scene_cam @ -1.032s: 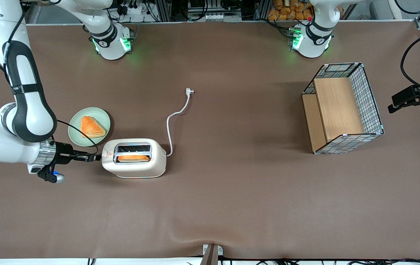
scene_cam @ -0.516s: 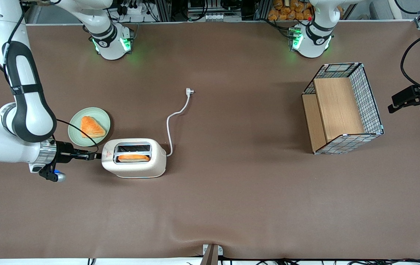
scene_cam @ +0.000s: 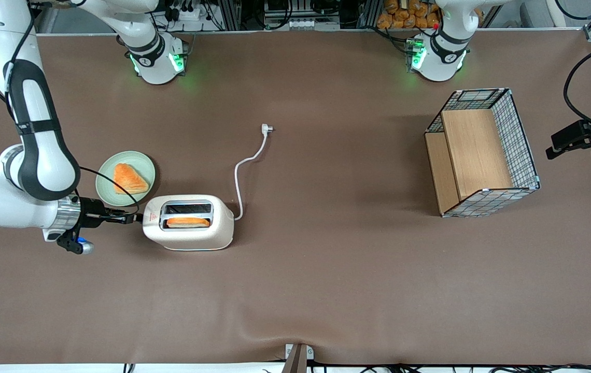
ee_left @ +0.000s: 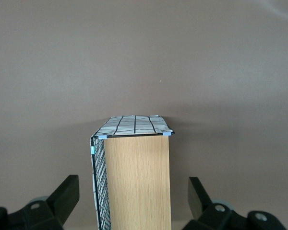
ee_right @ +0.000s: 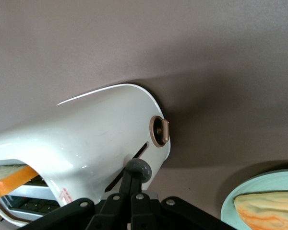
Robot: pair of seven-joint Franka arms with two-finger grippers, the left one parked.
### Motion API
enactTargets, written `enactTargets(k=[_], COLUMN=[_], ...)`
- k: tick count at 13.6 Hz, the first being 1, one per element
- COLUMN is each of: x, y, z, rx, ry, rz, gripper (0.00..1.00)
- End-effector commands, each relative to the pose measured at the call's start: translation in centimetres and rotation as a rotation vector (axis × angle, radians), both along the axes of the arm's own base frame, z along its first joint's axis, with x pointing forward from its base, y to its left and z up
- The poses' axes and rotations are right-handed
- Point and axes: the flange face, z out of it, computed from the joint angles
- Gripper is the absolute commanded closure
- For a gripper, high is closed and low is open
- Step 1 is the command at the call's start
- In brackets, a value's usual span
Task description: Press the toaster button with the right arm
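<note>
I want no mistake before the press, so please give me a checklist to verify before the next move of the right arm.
1. Gripper shut: ok.
2. Gripper at the toaster button: ok, tips reach it.
3. Bread slice in the toaster: ok, in the slot nearer the front camera.
4. Plug connected: not ok, it lies loose on the table.
5. Button already down: cannot tell.

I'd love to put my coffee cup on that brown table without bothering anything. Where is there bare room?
Roomiest: the brown stretch between the white cord's plug and the wire-mesh basket with wooden boards, and the strip nearer the front camera than the cream-white toaster. Crowded: the working arm's end, where the slim black gripper meets the toaster's narrow end beside the pale green plate with a pastry.
</note>
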Motion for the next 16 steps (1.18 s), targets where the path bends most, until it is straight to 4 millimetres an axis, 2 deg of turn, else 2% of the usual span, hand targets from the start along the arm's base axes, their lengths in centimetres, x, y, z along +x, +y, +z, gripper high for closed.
enactTargets(k=[1,16], x=[-0.7,-0.4], y=[-0.6,-0.1], z=[-2.0,-6.5], rx=[0.022,0.035], ry=[0.023,0.039], rz=[-0.001,-0.054], gripper=[1.00,1.00])
